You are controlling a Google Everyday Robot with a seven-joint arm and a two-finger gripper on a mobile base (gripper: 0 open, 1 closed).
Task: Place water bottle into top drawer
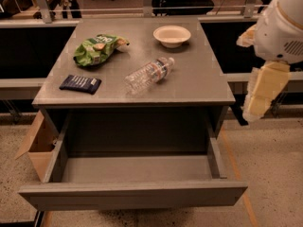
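Gripper (250,109) hangs well apart from ribbed water bottle (147,74).

Grey desk (199,79) with a smooth, faintly reflective metal top, and open top drawer (132,195) of matt grey metal with a plain flat front. On the top lie a clear, ribbed plastic water bottle (149,74), a glossy crinkled green snack bag (97,48), a dark dull-finished wrapped bar (80,83) and a smooth off-white bowl (172,35). At left, a tan cardboard box (35,141), dull and papery, on a speckled hard floor (274,174); the gripper (253,105), in smooth cream casing, hangs beside the desk's right edge.
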